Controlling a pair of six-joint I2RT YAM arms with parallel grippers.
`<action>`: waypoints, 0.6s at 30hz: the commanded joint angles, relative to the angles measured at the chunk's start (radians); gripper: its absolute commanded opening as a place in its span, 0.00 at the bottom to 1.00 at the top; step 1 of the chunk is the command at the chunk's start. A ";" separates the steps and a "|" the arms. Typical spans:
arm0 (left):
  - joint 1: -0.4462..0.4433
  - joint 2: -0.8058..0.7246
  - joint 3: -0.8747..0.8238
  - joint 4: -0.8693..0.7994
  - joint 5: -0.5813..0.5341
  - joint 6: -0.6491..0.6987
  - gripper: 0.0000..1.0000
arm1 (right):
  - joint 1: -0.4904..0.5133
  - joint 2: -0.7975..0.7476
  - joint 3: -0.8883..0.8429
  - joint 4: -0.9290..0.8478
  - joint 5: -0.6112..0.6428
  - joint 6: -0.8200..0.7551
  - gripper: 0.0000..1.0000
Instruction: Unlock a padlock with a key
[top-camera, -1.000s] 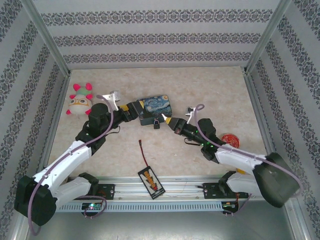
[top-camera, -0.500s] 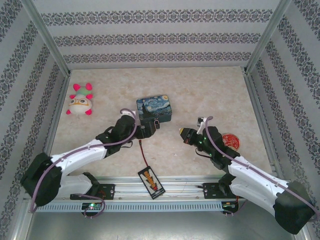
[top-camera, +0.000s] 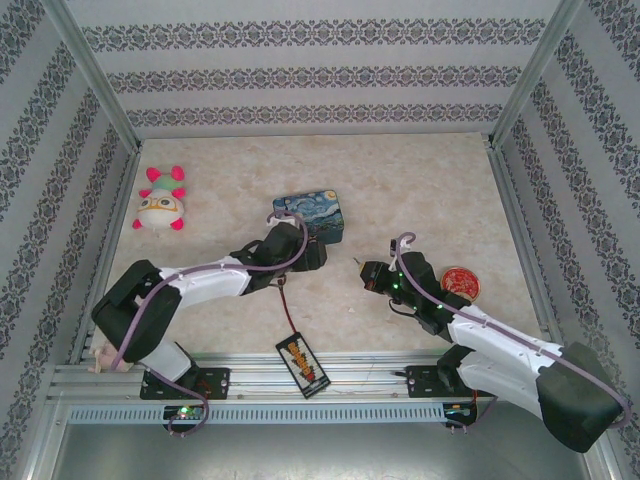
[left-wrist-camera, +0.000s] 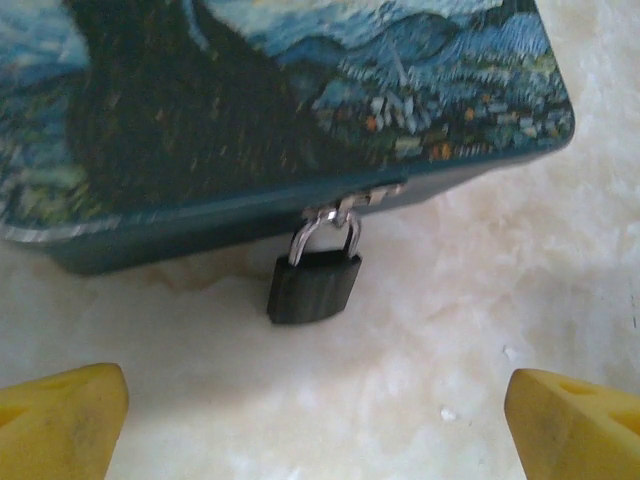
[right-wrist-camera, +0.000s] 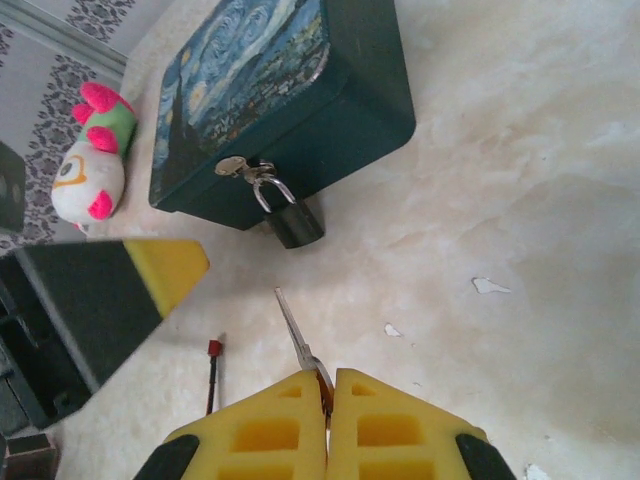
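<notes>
Left gripper (left-wrist-camera: 318, 428), own wrist camera: jaws spread wide, a yellow fingertip (left-wrist-camera: 60, 420) in each lower corner, bare table (left-wrist-camera: 480, 300) between them. Padlock (left-wrist-camera: 313, 287) lies ahead of the gap. Its dark body rests on the table and its silvery shackle (left-wrist-camera: 325, 232) is hooked through the latch on the front wall of the painted tin (left-wrist-camera: 300, 100). Both shackle legs run into the body. Fingertips are clear of the lock.

Right wrist camera: right gripper (right-wrist-camera: 328, 385) has its yellow pads pressed together, pinching a key (right-wrist-camera: 292, 322). The thin silver blade sticks out forward and points roughly toward the padlock, with the tip well short of it. The lock body sits on the table just in front of the tin's wall. One yellow-tipped finger of the left gripper comes in from the left, near the lock but apart from it. Plush toy (right-wrist-camera: 90, 165) lies beyond the tin's left end. Red-tipped wire (right-wrist-camera: 213, 350) lies on the table left of the pads.

Top camera: both arms reach toward mid-table. Left gripper sits at the tin's near side. Right gripper stands right of the tin, apart from it. Flat black pack (top-camera: 302, 365) with an orange label lies at the near edge between the bases. Red disc (top-camera: 460, 282) lies right of the right arm.
</notes>
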 joint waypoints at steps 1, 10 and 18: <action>-0.013 0.057 0.062 -0.054 -0.054 0.023 0.95 | -0.008 0.010 0.020 0.014 0.032 -0.028 0.00; -0.013 0.141 0.139 -0.087 -0.134 -0.001 0.84 | -0.010 -0.016 0.006 0.022 0.073 -0.006 0.00; -0.014 0.204 0.177 -0.081 -0.163 0.006 0.77 | -0.022 -0.065 -0.021 0.020 0.089 0.000 0.00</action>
